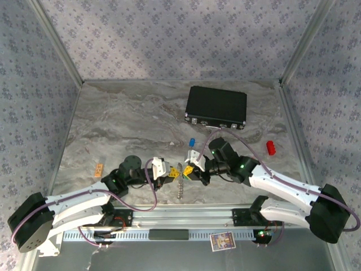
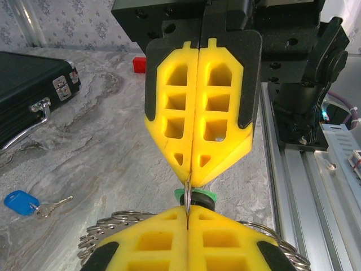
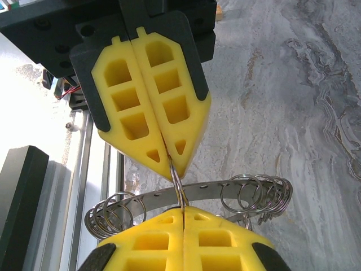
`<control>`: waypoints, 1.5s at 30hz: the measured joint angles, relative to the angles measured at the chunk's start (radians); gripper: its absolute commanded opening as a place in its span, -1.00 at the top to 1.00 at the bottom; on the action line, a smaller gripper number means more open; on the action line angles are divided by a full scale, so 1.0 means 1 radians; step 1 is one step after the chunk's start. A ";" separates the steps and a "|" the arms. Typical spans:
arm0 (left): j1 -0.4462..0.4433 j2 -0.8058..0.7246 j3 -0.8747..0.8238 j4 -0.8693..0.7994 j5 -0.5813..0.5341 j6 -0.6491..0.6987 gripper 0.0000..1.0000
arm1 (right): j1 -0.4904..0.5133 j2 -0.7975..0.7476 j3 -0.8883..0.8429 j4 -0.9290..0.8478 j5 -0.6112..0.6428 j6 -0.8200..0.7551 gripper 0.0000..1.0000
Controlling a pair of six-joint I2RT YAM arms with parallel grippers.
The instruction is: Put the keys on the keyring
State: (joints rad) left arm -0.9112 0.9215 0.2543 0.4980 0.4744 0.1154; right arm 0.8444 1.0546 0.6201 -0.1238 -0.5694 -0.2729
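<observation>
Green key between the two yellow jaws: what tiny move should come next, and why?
Probably ease the green key onto the thin loop of the keyring: both pairs of jaws are shut and meet tip to tip at that loop, with the key's head right beside it.

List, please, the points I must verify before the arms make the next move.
1. Left gripper shut: ok.
2. Right gripper shut: ok.
3. Keyring between both tips: ok.
4. Green key at the tips: ok; threaded on the ring: cannot tell.
5. Blue key on the ring: not ok, it lies on the table, apart.
</observation>
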 measured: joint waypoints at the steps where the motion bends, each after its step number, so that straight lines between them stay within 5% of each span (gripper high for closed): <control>1: 0.000 0.000 0.000 0.000 0.000 0.000 1.00 | 0.000 0.000 0.000 -0.001 0.001 0.000 1.00; 16: 0.000 0.000 0.000 -0.001 -0.011 0.007 1.00 | 0.012 0.073 0.033 -0.054 0.043 -0.008 0.99; 19: 0.000 0.000 0.000 0.000 -0.011 0.007 1.00 | 0.012 0.068 0.033 -0.054 0.043 -0.008 0.55; 25: 0.000 0.000 0.000 0.000 -0.011 0.007 1.00 | 0.011 0.002 0.024 -0.024 0.038 -0.012 0.49; 32: 0.000 0.000 0.000 0.001 -0.011 0.006 1.00 | 0.011 0.021 0.023 0.011 0.014 -0.011 0.58; 41: 0.000 0.001 0.000 0.000 -0.016 0.006 1.00 | 0.008 0.061 0.023 0.032 -0.008 -0.001 1.00; 45: 0.000 0.000 0.000 -0.002 -0.021 0.015 0.54 | 0.006 0.065 0.024 0.030 -0.015 -0.001 1.00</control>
State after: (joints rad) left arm -0.9108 0.9218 0.2543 0.4961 0.4538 0.1303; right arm 0.8501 1.1194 0.6441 -0.0937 -0.5846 -0.2737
